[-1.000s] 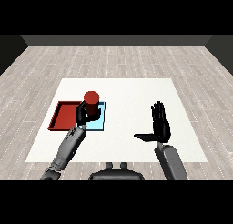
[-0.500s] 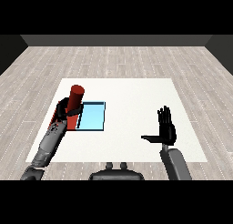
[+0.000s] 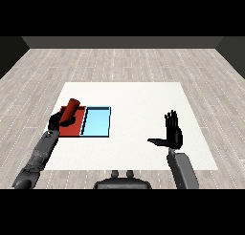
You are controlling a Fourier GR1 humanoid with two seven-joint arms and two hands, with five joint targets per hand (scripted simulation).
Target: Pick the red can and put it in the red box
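Left hand (image 3: 57, 119) fingers curled round tilted red cylindrical can (image 3: 70, 110), over flat red tray (image 3: 76, 128) at frame left; right hand (image 3: 173, 133) fingers spread, lower right.

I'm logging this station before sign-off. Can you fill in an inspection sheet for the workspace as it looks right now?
Surface: white table, square top, on a grey plank floor.
Job's things: red can, tilted, held over the red tray; I cannot tell whether it touches the tray.
Light blue tray lies directly right of the red tray, nothing in it.
Clutter: nothing seen.
Hands: left hand curled round the can; right hand raised over the table, fingers straight, thumb out, holding nothing.
Cables: nothing seen.
Surroundings: dark wall behind the floor.
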